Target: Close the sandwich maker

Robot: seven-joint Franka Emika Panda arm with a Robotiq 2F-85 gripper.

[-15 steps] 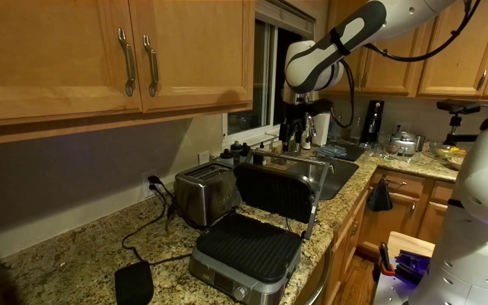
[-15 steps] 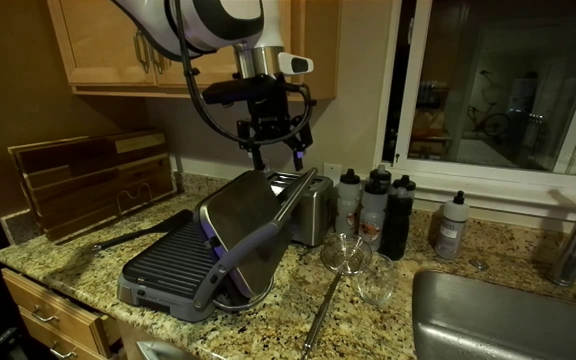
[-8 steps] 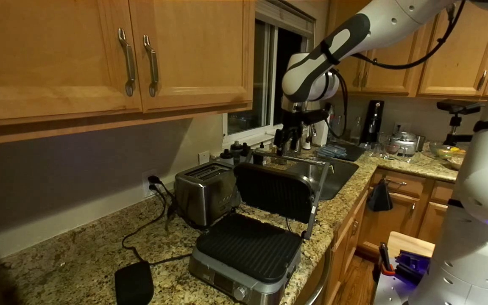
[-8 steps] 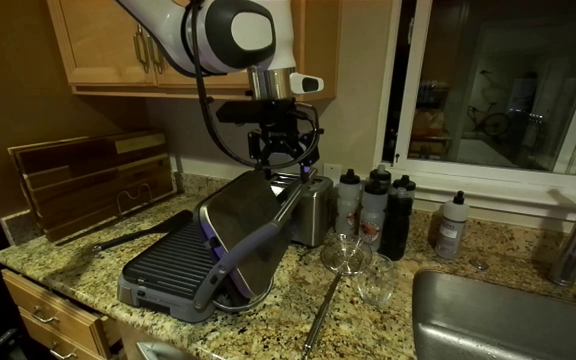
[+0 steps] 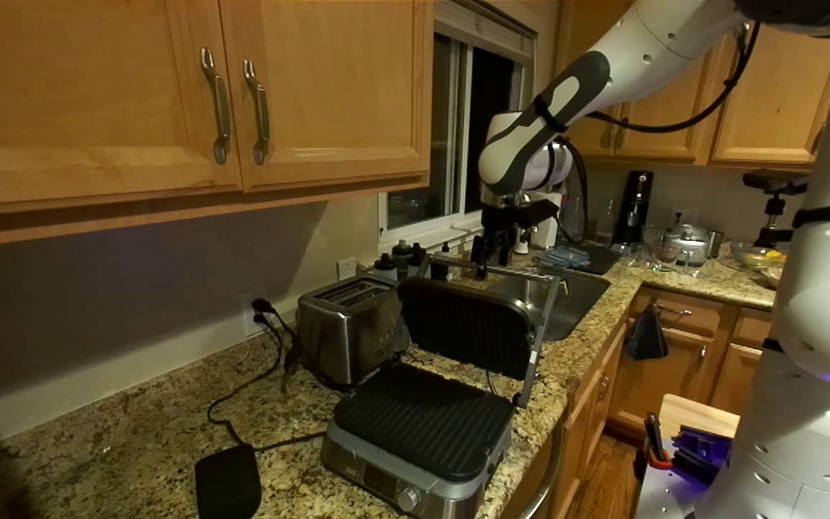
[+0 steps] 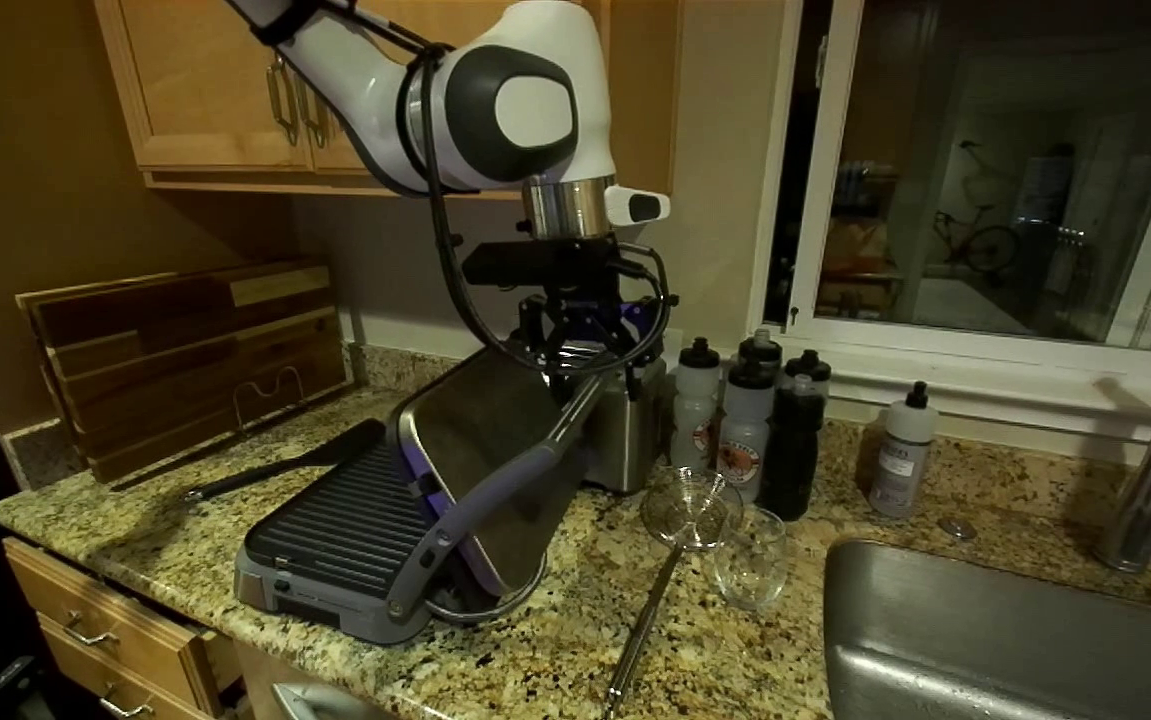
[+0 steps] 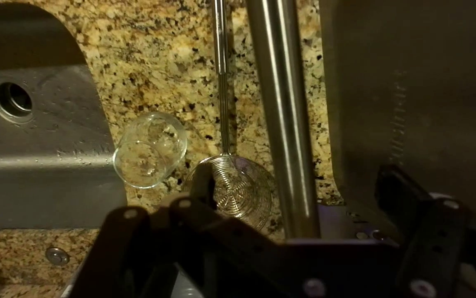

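The sandwich maker (image 5: 425, 418) stands open on the counter, its ribbed lower plate bare in both exterior views. Its lid (image 6: 495, 430) is raised and leans back. The lid's bar handle (image 7: 285, 124) runs between my gripper's fingers in the wrist view, with a gap on each side. My gripper (image 7: 297, 182) is open, pointing down, with one finger over the lid's side and one over the outer side of the bar. In an exterior view the gripper (image 6: 593, 388) is at the handle's upper end, which it partly hides. It also shows in an exterior view (image 5: 492, 265) behind the lid.
The chrome toaster (image 5: 350, 328) stands close beside the lid. A wire strainer (image 7: 242, 190) and a clear glass (image 7: 151, 149) lie behind the sandwich maker. Several bottles (image 6: 747, 420) stand by the wall. The sink (image 6: 1015, 620) is beyond. A flat black object (image 5: 228, 481) lies in front.
My gripper has come down, and in an exterior view a little to the right, from above the lid until its open fingers straddle the handle. The sandwich maker has not moved.
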